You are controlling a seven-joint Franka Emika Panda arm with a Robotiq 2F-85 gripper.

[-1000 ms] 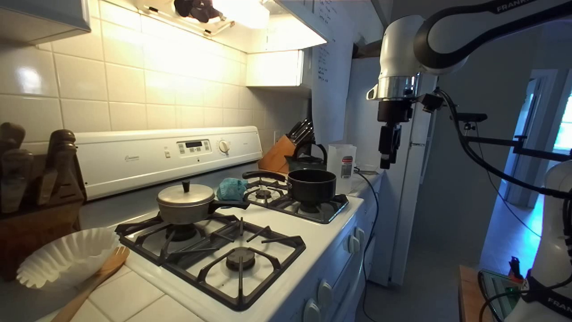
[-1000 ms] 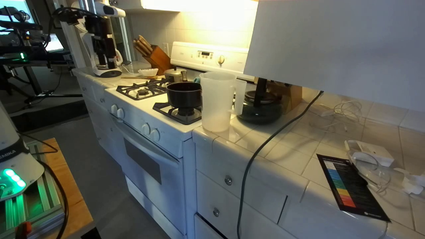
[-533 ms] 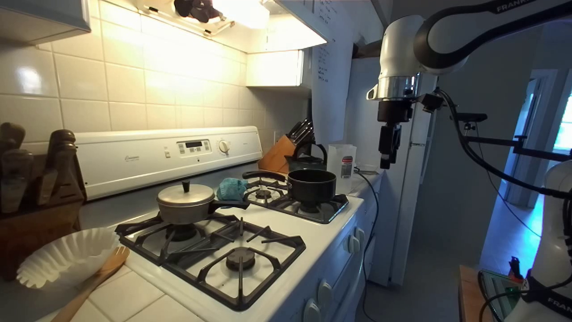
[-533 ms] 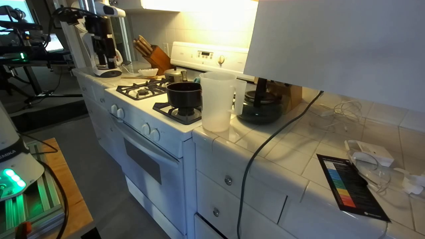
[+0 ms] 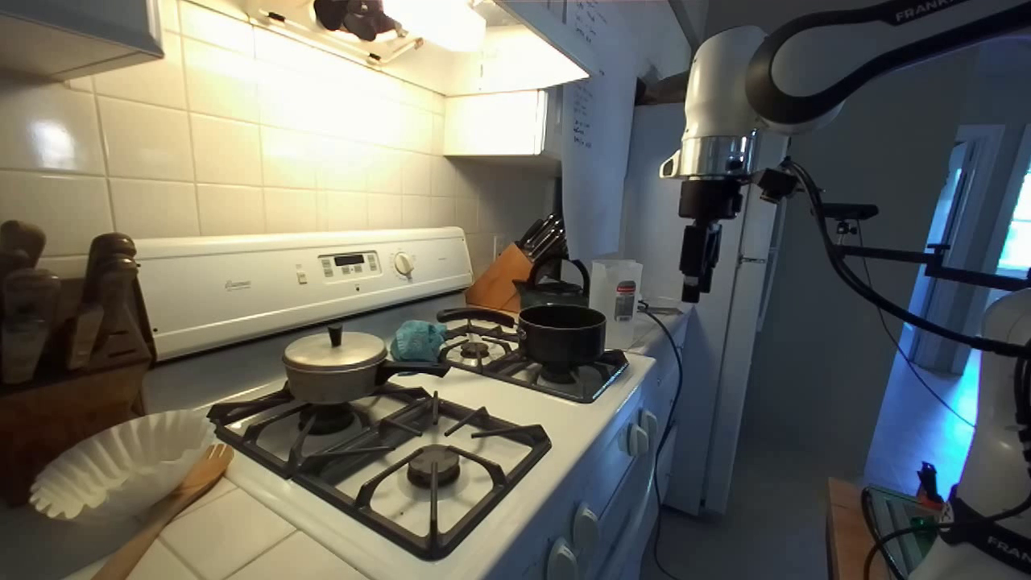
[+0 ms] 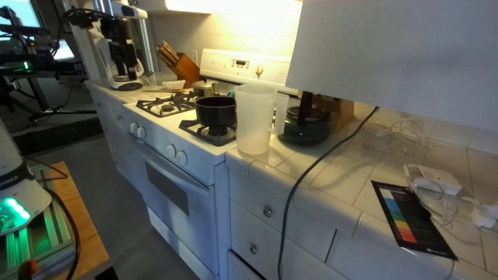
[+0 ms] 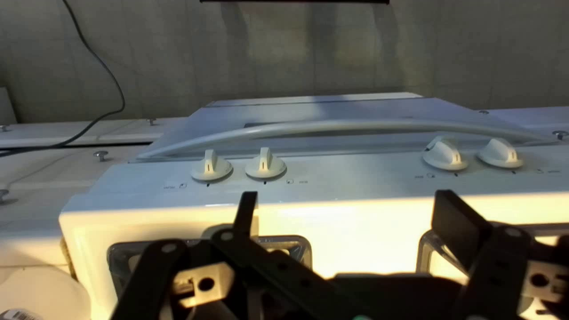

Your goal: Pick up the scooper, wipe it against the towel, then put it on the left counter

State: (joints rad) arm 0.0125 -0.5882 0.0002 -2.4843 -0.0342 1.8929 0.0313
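Over the white stove [image 5: 491, 387] now, hovering with a wide-spread, empty gripper [image 7: 349, 211], and possibly risking shoving the white bowl [image 5: 105, 471] if swinging too low for the fork-ended wooden scooper [image 5: 184, 493], lying beside it on the counter [image 5: 233, 524]!

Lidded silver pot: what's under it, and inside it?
In an exterior view, the silver pot stands on a black grate over a dark burner, partly covered by the pot. The lid is on, so its inside is hidden.

The arm [image 5: 854, 60] reads "FRANK", its base [image 6: 33, 198] "EMIKA"; the stove logo [image 5: 238, 285] seems illegible.
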